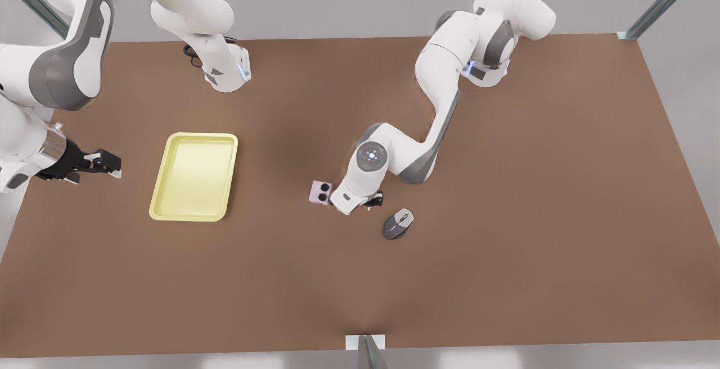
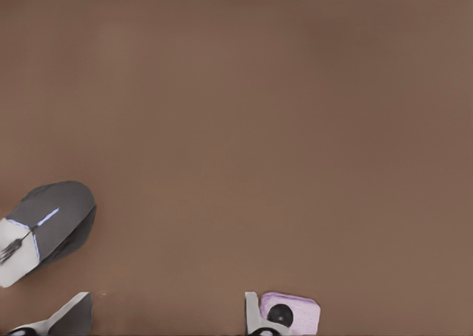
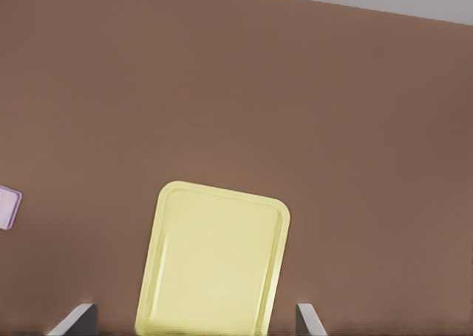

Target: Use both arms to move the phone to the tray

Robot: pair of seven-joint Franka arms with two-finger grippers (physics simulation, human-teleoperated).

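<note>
- On the brown table (image 1: 506,234), near its middle, lies the phone (image 1: 321,192): small, flat and squarish, pale pink-lilac, with two dark round camera lenses side by side facing up.
- The phone rests flat on the tabletop, well apart from the tray (image 1: 194,176), which sits toward the front view's left.
- The tray is a shallow, pale yellow rectangle with rounded corners and a raised rim; nothing lies in it.
- The left gripper (image 1: 368,200) hovers above the table just beside the phone, on the side facing the front view's right, with the arm's white wrist above it.
- In the left wrist view its two fingers (image 2: 255,317) stand wide apart, one overlapping the edge of the phone (image 2: 290,313); the phone lies outside the gap, not between the fingers.
- A grey computer mouse (image 1: 398,223) with a pale front lies near that gripper, on the side away from the phone, not touching either.
- The right gripper (image 1: 104,165) hovers at the front view's left edge, beside the tray and apart from it, its fingers spread and holding nothing.
- From the right wrist view the tray (image 3: 214,258) lies ahead of the spread fingers (image 3: 74,321), with a corner of the phone (image 3: 7,207) at the picture's edge.
</note>
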